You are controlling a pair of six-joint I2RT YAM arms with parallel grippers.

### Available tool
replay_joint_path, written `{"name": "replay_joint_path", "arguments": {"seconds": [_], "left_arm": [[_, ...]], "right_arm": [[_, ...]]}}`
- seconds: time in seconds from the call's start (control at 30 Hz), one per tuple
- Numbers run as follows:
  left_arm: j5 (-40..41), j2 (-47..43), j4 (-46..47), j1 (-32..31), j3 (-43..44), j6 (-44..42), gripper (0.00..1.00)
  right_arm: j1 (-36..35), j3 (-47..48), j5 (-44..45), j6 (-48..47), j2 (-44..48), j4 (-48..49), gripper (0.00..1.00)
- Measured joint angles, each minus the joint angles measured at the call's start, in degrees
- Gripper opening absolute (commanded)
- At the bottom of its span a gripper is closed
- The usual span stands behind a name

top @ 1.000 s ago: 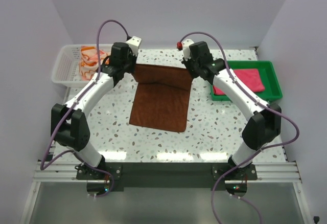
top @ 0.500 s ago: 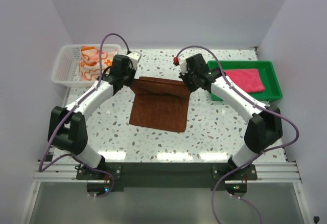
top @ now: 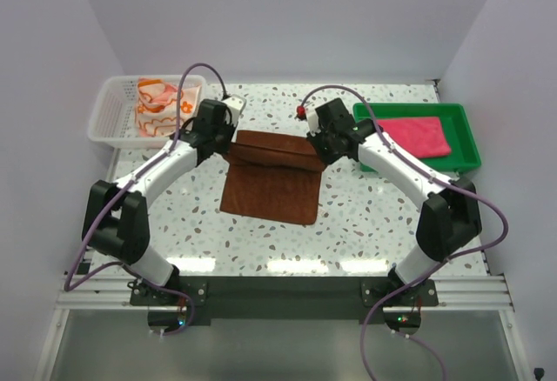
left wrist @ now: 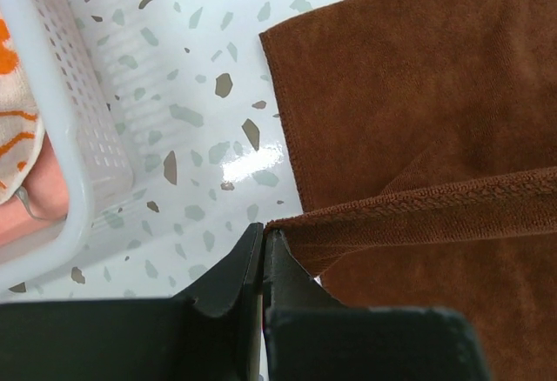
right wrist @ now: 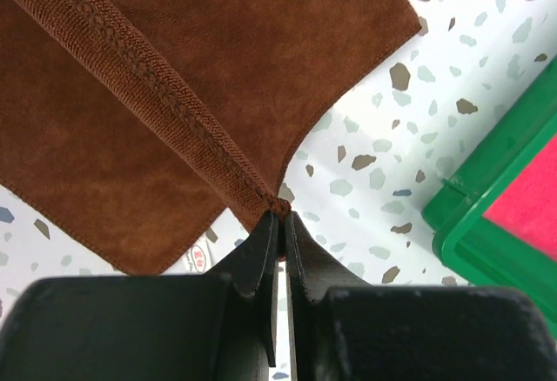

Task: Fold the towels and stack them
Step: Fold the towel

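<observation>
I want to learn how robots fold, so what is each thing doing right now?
brown towel: half folded, far edge lifted.
left gripper: shut on one lifted corner.
right gripper: shut on the other corner.
pink towel: flat in green tray.
flowery towel: sitting in white basket.

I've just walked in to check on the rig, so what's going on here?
Two robot arms are folding a dark brown towel on the table. The left gripper and the right gripper are each pinched shut on a far corner, holding that edge raised over the part lying flat. A hot pink towel lies in the green tray on the right, and an orange flowered towel sits in the white basket on the left.
</observation>
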State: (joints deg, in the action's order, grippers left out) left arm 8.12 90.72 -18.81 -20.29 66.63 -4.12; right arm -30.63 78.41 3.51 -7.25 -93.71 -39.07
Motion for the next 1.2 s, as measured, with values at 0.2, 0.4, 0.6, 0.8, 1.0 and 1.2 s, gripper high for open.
{"name": "replay_joint_path", "arguments": {"seconds": [0.2,0.4,0.6,0.8,1.0,1.2], "left_arm": [[2.86,-0.9,-1.92,-3.19,-1.46,0.07,0.01],[7.39,-1.49,-3.93,-7.32,-5.07,0.24,0.01],[11.63,-1.49,-4.39,-8.09,-5.66,0.94,0.02],[12.11,-1.46,-3.69,-8.31,-7.04,1.97,0.04],[11.28,-1.27,-3.13,-8.66,-11.65,3.34,0.05],[10.75,0.2,-2.69,-9.44,-13.42,3.76,0.05]], "right_arm": [[0.04,-0.02,-0.04,1.42,0.72,-3.63,0.0],[0.07,-0.15,-0.74,3.96,1.33,-6.88,0.0],[0.0,-2.58,-4.7,6.8,1.33,-7.32,0.0],[0.0,-4.85,-6.67,8.76,0.81,-6.4,0.0],[0.0,-7.87,-8.68,9.9,-2.08,-4.2,0.0],[0.0,-9.66,-9.16,10.97,-4.7,-2.91,0.0]]}}
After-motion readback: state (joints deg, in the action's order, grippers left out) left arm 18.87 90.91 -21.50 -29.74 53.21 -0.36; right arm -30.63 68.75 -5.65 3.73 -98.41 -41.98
